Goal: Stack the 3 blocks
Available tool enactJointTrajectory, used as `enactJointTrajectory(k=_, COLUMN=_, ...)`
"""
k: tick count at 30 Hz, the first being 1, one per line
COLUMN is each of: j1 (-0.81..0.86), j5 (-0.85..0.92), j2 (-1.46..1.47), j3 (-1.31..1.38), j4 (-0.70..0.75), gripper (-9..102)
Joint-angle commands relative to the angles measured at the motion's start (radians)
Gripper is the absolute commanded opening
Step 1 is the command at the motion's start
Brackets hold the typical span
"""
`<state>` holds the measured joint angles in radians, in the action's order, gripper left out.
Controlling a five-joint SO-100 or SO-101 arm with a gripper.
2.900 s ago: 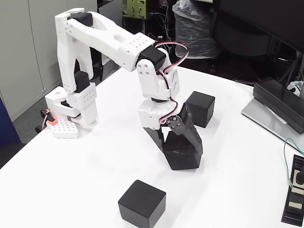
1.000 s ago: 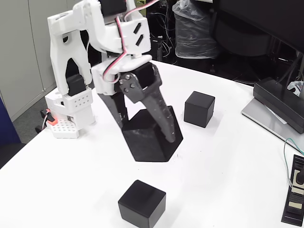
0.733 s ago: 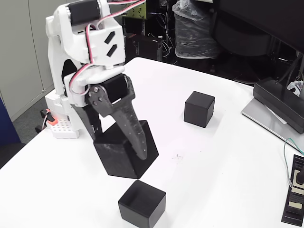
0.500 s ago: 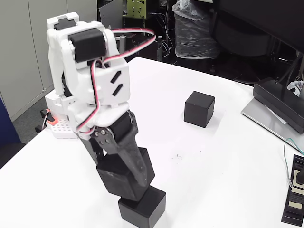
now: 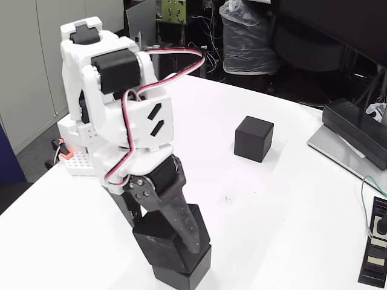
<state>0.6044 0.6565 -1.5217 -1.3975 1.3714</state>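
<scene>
Near the front edge of the white table, my gripper [image 5: 172,241] is shut on a black block [image 5: 158,240]. That held block is tilted and rests on top of a second black block [image 5: 184,270], which sits on the table and is cut off by the bottom of the fixed view. A third black block [image 5: 254,138] stands alone farther back, to the right, well clear of the arm.
The arm's white base [image 5: 81,160] stands at the table's left edge. A laptop or dark device [image 5: 351,136] lies at the right edge, and a flat black device with a white label [image 5: 376,251] lies at the front right. The white table [image 5: 284,205] runs between them.
The gripper carried the block from the table's middle toward the front left, lowering it onto the block near the front edge. The far block stayed put.
</scene>
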Motion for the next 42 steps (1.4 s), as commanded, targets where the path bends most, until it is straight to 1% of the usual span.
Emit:
enactJointTrajectory(k=1, j1=0.003, j5=0.005, j2=-0.005, j3=0.025, j4=-0.011, gripper=0)
enactJointTrajectory(k=7, j1=0.003, j5=0.009, j2=-0.003, j3=0.023, j4=-0.009, gripper=0)
enactJointTrajectory(k=10, j1=0.002, j5=0.011, j2=-0.003, j3=0.023, j4=-0.008, gripper=2)
enactJointTrajectory(k=18, j1=0.002, j5=0.014, j2=-0.003, j3=0.023, j4=-0.008, gripper=24)
enactJointTrajectory(k=22, j1=0.0, j5=0.014, j2=-0.003, j3=0.023, j4=-0.011, gripper=30)
enactJointTrajectory(k=42, j1=-0.002, j5=0.014, j2=-0.017, j3=0.038, j4=-0.003, gripper=31)
